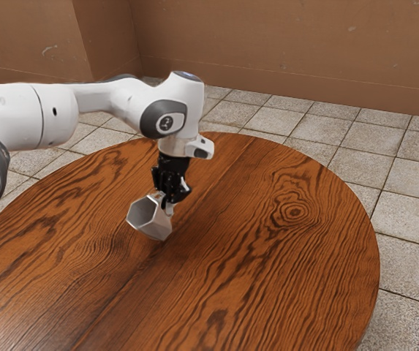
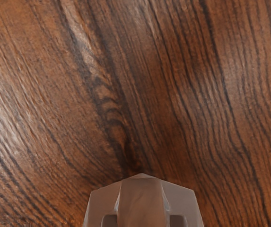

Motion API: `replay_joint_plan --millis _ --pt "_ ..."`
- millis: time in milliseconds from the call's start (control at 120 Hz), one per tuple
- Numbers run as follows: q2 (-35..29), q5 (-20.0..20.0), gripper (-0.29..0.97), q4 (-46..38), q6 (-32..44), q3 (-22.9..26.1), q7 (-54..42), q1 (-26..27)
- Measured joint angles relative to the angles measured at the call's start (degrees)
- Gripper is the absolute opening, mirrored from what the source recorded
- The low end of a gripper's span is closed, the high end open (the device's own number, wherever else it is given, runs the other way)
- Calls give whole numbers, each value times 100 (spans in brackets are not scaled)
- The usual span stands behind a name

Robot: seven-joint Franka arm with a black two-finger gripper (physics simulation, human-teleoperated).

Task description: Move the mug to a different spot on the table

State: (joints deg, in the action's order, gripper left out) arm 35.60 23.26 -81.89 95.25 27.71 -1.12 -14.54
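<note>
The black two-finger gripper (image 1: 169, 202) holds the pale grey six-sided mug (image 1: 151, 217). Its fingers stand narrow and press the upper part of the mug from two sides, so the mug hangs below the hand and off to the exterior view's left. In the wrist view the same mug (image 2: 142, 203) sits just below the camera, with the round table of dark brown wood (image 2: 173, 94) behind it.

The mug is not upright. Its long axis leans, and its open mouth looks toward the exterior view's left and a little upward. The lowest corner is very near the table (image 1: 282, 241), above a small dark shadow. I cannot tell if it touches the wood or is just apart from it.

This lean is what the coming move depends on, in my judgement. The mug is over the middle of the table, and much bare wood lies toward the exterior view's right. To put the mug at a new spot, the hand probably must carry it sideways and lower it carefully. Its base does not face the table flat, so it could tip or roll when released.
</note>
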Motion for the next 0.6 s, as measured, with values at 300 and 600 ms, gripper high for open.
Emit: replay_joint_plan --millis 300,600 --pt "895 17 -8 564 -530 18 253 -207" --pt "906 -75 44 585 -622 32 385 -203"
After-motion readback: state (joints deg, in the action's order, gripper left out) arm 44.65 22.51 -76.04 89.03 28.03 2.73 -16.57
